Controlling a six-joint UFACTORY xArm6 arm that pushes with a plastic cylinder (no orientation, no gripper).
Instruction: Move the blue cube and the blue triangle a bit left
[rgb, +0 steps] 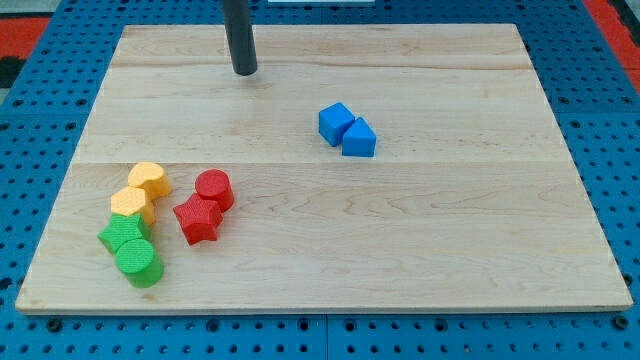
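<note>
The blue cube (335, 123) and the blue triangle (359, 138) sit touching each other near the middle of the wooden board (400, 240), the triangle at the cube's lower right. My tip (245, 72) is near the view's top, well to the upper left of the blue cube and apart from every block.
At the view's lower left is a cluster: a yellow heart-like block (149, 179), a yellow block (131, 203), a green block (124, 235), a green cylinder (138, 263), a red cylinder (214, 189) and a red star-like block (197, 219). A blue pegboard (600, 120) surrounds the board.
</note>
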